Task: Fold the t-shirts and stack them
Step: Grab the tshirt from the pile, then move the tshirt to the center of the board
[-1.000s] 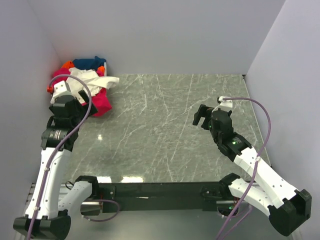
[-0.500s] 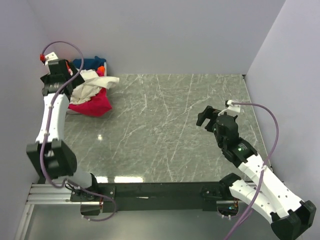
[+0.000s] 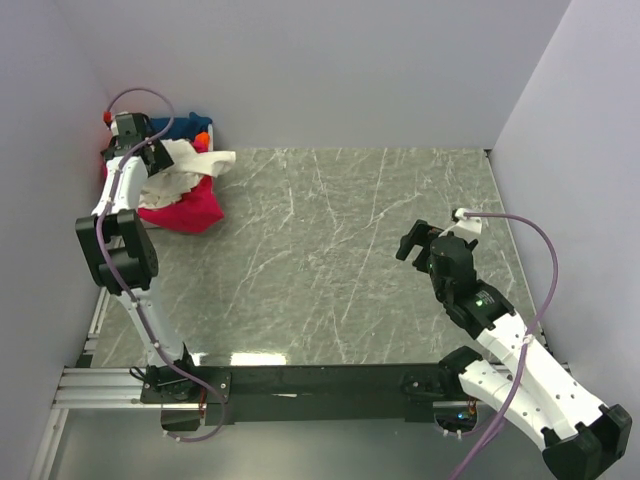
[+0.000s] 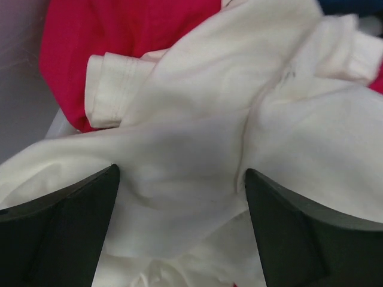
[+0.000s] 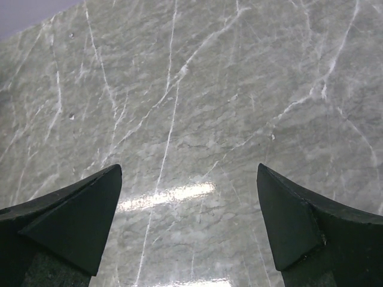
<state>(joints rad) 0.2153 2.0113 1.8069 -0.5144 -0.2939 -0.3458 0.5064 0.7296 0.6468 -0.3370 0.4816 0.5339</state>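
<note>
Top external view puts the t-shirts [image 3: 190, 190] at your ten o'clock on the tabletop [image 3: 330, 250]: cream t-shirt [image 3: 190, 165] atop magenta t-shirt [image 3: 188, 212]. Your left jaws spread wide over the cream cloth; right jaws spread wide at four o'clock.

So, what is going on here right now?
The left gripper hangs open close over the cream shirt. That shirt lies crumpled on top of a heap with the pink shirt, blue shirt and orange shirt in the far left corner of the table. Nothing is gripped or folded yet. The right gripper is open too, over bare table on the right.
</note>
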